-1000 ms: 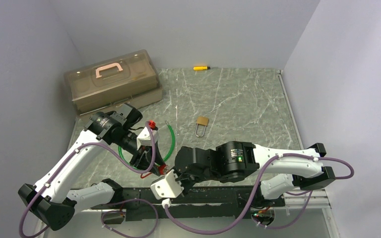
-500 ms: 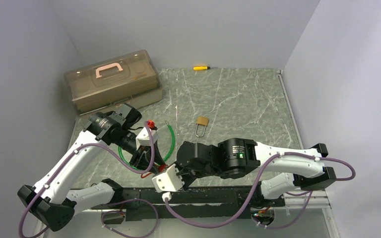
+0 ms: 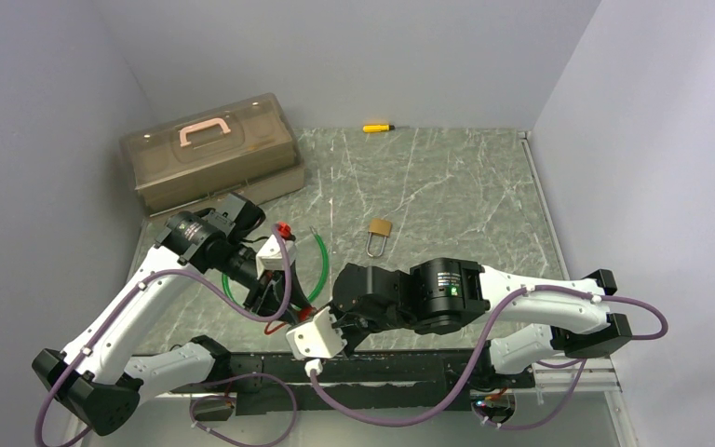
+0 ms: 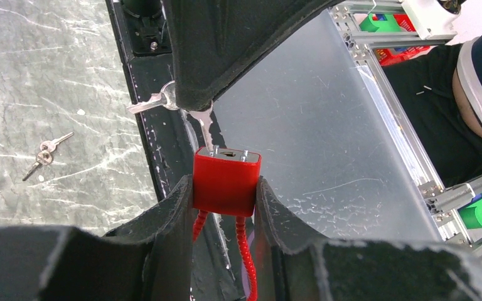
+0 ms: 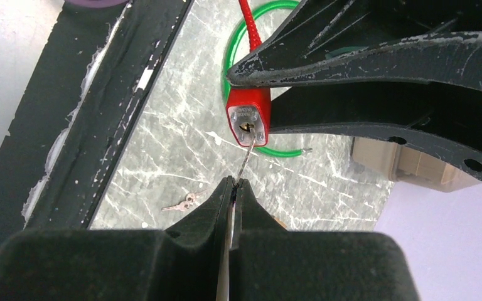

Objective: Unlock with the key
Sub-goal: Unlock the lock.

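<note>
A red padlock [image 4: 226,182] with a red cable shackle is clamped between my left gripper's [image 4: 224,188] fingers, keyhole face turned outward. My right gripper [image 5: 233,183] is shut on a silver key [image 5: 247,160], whose tip meets the padlock's [image 5: 248,116] keyhole. In the left wrist view the key's blade [image 4: 206,128] comes down onto the lock's top face, and a second key [image 4: 147,103] hangs beside it. From above, both grippers meet near the table's front edge, around the red padlock [image 3: 290,323].
A brass padlock [image 3: 379,230] lies mid-table. A green cable loop [image 3: 321,265] sits under the left arm. A tan toolbox [image 3: 209,154] stands at the back left, with a yellow screwdriver [image 3: 377,127] by the far wall. Small spare keys [image 5: 181,202] lie on the marble.
My right wrist has shifted slightly toward the back of the table. The left arm has held still with the lock.
</note>
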`<state>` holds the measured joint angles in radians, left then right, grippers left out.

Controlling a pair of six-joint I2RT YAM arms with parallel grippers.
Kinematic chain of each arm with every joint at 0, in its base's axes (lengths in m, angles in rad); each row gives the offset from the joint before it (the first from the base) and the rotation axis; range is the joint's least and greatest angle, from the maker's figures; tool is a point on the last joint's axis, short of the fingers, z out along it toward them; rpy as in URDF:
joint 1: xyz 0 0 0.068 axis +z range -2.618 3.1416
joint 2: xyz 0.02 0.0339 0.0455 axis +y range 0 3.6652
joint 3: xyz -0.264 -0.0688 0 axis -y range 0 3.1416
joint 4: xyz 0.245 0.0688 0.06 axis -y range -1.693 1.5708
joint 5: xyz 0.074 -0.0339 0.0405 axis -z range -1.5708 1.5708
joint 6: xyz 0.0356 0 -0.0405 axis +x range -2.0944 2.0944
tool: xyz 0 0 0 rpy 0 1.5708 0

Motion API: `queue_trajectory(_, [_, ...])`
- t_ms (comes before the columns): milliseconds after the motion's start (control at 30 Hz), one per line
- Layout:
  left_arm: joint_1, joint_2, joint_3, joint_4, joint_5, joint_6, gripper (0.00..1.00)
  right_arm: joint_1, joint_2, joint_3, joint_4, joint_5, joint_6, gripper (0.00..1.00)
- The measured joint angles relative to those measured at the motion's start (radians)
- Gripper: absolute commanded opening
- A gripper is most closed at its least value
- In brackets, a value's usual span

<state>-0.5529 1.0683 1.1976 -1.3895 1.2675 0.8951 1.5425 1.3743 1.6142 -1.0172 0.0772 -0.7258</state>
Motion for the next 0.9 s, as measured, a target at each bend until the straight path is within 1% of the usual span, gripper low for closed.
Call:
queue_trajectory(467, [0.002, -0.006, -0.01, 0.055, -0.01, -0.07, 0.0, 0.001, 0.0, 0.0, -0.001, -0.004, 0.0, 0.0])
queue_trajectory(900, [0.004, -0.007, -0.015, 0.068, -0.017, -0.087, 0.0, 0.002, 0.0, -0.013, 0.001, 0.025, 0.0, 0.0])
